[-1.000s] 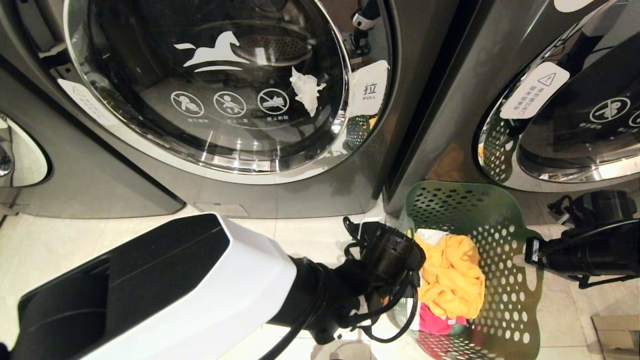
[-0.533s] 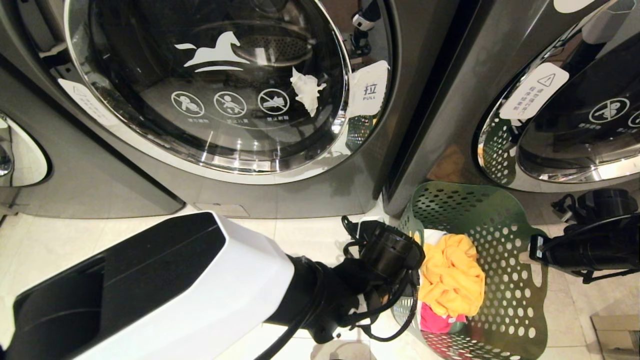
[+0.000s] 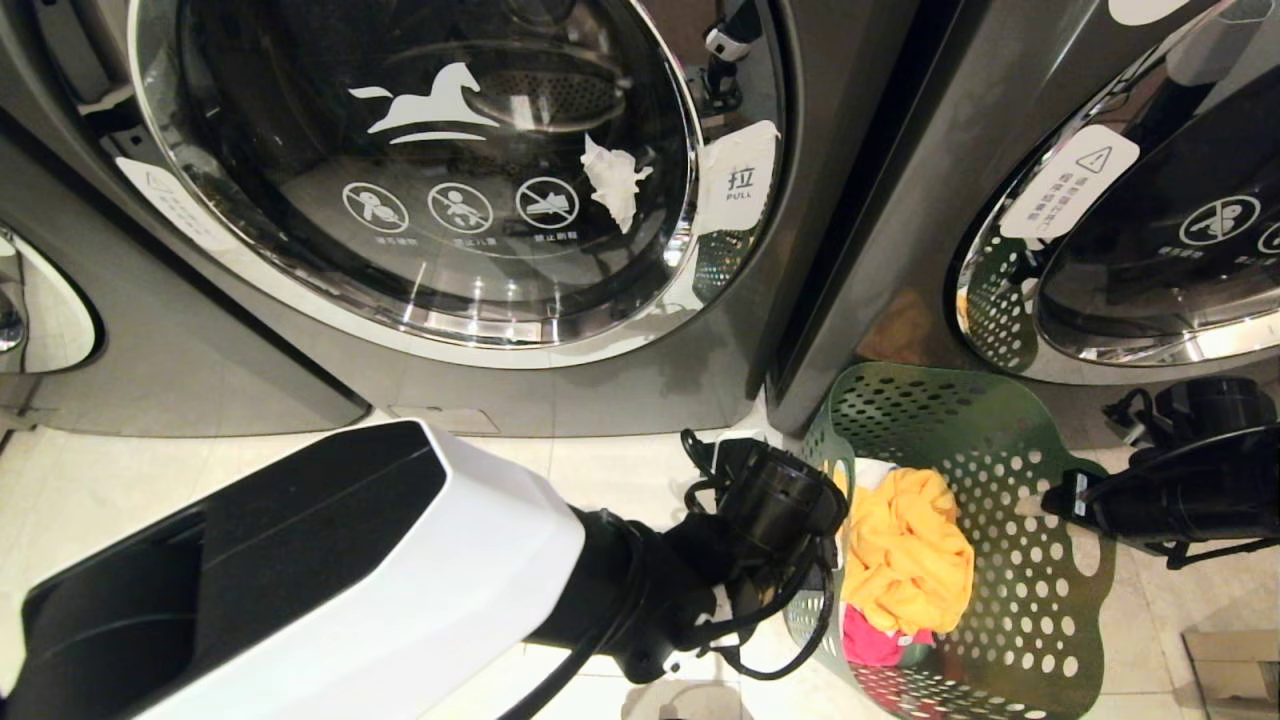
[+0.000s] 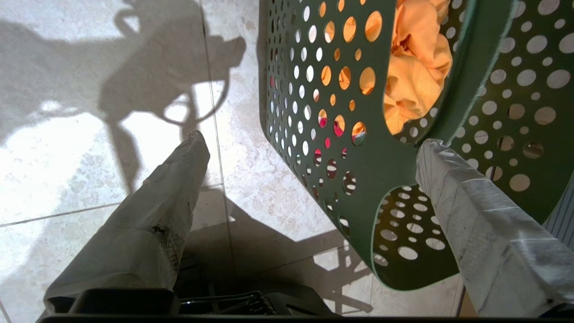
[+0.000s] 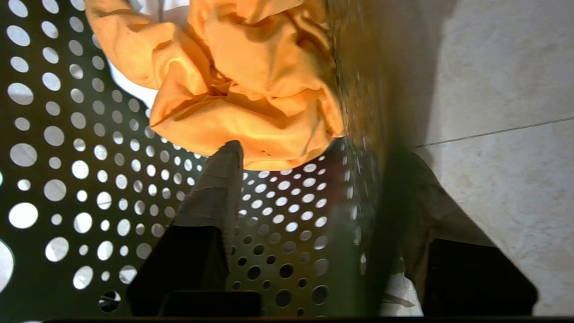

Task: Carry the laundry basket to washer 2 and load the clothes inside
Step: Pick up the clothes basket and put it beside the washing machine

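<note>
The dark green laundry basket [image 3: 1000, 440] stands on the floor between two dark grey washers, and I cannot tell which of them is washer 2. The clothes lie inside: a yellow garment [image 3: 905, 560] on top, a pink one [image 3: 875, 640] under it, and a bit of white [image 3: 865, 470]. My left gripper [image 4: 311, 141] is open at the basket's left rim [image 4: 385, 170], one finger over the floor and the other inside the basket. My right gripper [image 5: 318, 152] is open astride the right wall, with one finger [image 5: 222, 179] inside near the yellow garment [image 5: 242, 80].
The washer with the horse logo [image 3: 430, 100] has its round door shut, with a PULL label [image 3: 738, 180] at its right edge. A second washer [image 3: 1150, 250] stands behind the basket on the right. A cardboard box [image 3: 1235, 670] sits at the lower right, and pale floor tiles [image 3: 150, 480] lie to the left.
My right gripper has let go of the basket's right rim and its fingers now stand apart. The basket's right side has spread a little to the right. The left arm has stayed put.
</note>
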Robot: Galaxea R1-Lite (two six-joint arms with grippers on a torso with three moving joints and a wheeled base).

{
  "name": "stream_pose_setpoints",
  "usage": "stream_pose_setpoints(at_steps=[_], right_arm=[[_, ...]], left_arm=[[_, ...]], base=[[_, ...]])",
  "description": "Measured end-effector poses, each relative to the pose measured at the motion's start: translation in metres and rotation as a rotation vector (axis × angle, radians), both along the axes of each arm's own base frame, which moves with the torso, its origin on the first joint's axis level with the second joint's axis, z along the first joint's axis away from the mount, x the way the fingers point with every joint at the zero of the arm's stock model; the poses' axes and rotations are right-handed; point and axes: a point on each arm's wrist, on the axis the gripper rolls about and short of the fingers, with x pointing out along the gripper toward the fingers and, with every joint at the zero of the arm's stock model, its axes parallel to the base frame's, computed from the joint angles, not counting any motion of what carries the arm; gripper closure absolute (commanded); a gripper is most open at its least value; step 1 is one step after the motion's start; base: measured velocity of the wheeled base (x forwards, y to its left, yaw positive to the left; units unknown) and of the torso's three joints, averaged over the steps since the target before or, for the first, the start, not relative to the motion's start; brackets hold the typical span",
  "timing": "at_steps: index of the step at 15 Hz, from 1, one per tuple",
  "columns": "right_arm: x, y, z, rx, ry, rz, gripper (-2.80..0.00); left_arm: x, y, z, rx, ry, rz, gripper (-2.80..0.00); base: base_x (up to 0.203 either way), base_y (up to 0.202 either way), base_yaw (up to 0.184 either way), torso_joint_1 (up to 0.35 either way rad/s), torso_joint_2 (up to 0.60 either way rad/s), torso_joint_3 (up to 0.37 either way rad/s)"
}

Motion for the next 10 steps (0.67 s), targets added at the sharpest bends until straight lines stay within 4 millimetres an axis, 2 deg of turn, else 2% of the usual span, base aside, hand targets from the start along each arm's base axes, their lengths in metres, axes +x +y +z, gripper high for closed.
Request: stream_pose_setpoints(at_steps=[7, 10], right_arm=[[-0.028, 0.009, 0.032, 0.007, 0.024, 0.0, -2.8], [-0.037, 0.012, 0.045, -0.001, 0.0, -0.012, -2.8]], left_arm=[[0.001, 0.001, 0.003, -0.005, -0.004, 0.004, -2.8], [0.005, 0.007, 0.011, -0.018, -0.012, 0.018, -2.8]], base=[[0.0, 0.0, 0.0, 0.0, 0.0, 0.0], [0.0, 0.0, 0.0, 0.0, 0.0, 0.0]])
